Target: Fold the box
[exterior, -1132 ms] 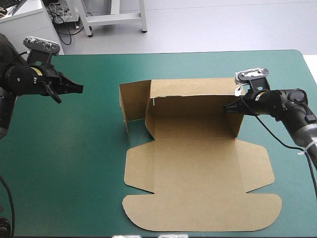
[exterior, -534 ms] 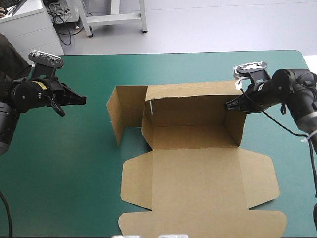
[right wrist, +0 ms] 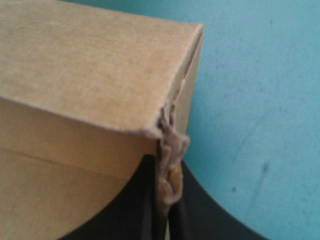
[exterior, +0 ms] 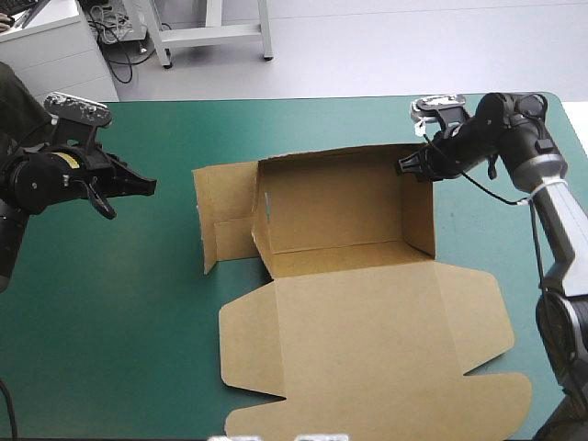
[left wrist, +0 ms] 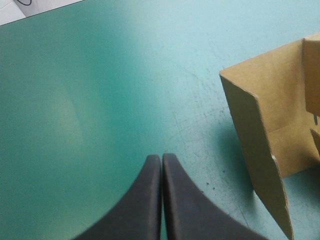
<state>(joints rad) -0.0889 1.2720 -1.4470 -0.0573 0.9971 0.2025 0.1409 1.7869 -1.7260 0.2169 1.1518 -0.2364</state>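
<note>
Though tiny overhead, frayed box (right wrist: 90,70) corner in right hand (right wrist: 166,172)

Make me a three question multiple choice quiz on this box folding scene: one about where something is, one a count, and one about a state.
1. Where does the right gripper grip the box?
A. the far right corner of its raised walls
B. the near edge of the flat lid
C. the left side flap

2. How many grippers touch the box?
A. none
B. one
C. two

3. How is the left gripper?
A. wide open
B. shut on nothing
C. shut on the box

Answers:
1 A: the right wrist view shows it pinching that corner's board.
2 B: only the right one touches it; the left hangs over the teal-green cover, apart from the box.
3 B: the left wrist view shows it shut in one arch, holding nothing.
</note>
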